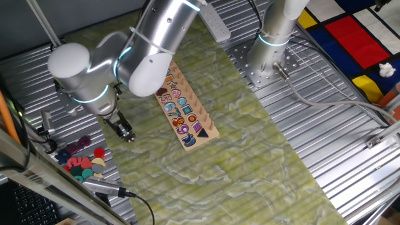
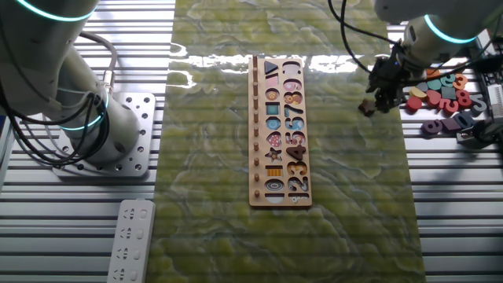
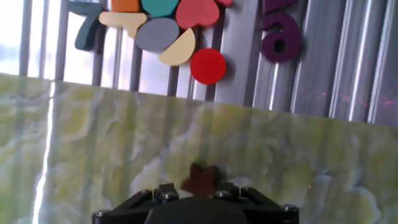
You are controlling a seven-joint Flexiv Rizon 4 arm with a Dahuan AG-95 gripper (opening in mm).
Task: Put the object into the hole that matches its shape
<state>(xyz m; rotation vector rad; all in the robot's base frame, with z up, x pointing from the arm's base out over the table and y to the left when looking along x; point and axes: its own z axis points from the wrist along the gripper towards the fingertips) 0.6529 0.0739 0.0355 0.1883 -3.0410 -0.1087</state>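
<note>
My gripper [image 3: 200,186] is shut on the object, a small dark reddish-brown star [image 3: 201,178] that sticks out between the fingertips. The gripper [image 1: 128,134] hangs just above the green mat, near the mat's edge beside the pile of loose pieces. In the other fixed view the gripper [image 2: 368,106] with the star is well to the right of the long light-wood puzzle board [image 2: 258,169]. The star-shaped hole [image 2: 273,155] lies in the board's shape column, toward its near end. The board also shows in one fixed view [image 1: 211,129], partly hidden by the arm.
Loose coloured pieces [image 2: 440,90] lie on the ribbed metal beside the mat: a red disc [image 3: 208,66], a purple number [image 3: 281,30] and several others. The arm's base [image 2: 102,134] stands on the far side of the board. A white power strip [image 2: 130,240] lies nearby.
</note>
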